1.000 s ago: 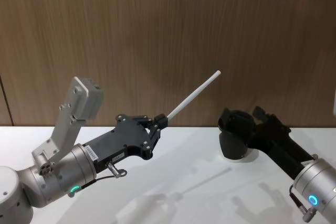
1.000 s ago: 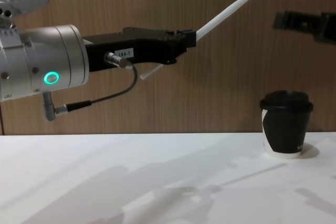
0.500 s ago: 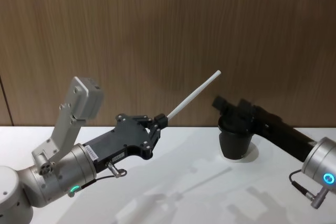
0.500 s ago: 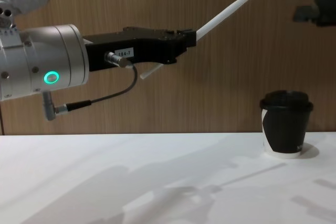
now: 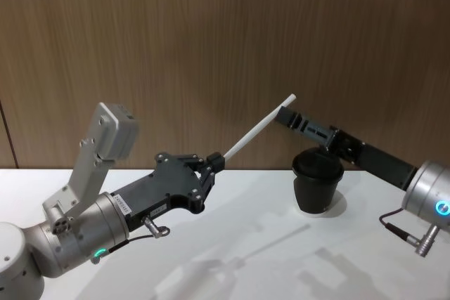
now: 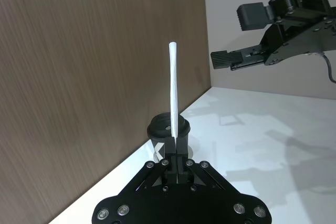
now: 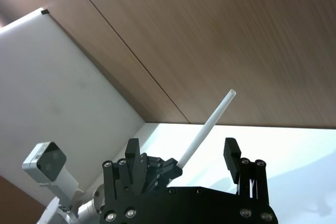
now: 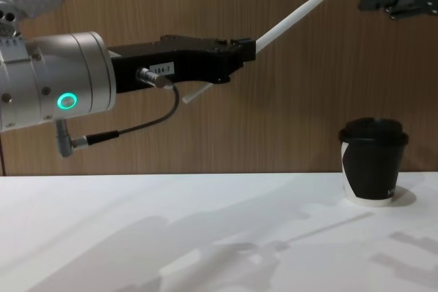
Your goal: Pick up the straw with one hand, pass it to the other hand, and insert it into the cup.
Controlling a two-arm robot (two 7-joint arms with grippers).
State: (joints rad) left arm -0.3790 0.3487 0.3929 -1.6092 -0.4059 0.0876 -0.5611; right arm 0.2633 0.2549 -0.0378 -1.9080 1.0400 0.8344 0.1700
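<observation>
white table (image 8: 171, 237) with the cup (image 8: 370, 163) upright at its far right

White table (image 5: 260, 201) in front; brown wood-panel wall (image 5: 211, 33) behind.

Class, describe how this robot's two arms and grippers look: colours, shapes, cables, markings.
Left gripper: flat, black, two-fingered, with a white label, on a thick silver-grey cylindrical wrist with a green glowing ring and a black cable. Right gripper: black, long ridged fingers, on a silver wrist with a blue glowing ring and cable.
</observation>
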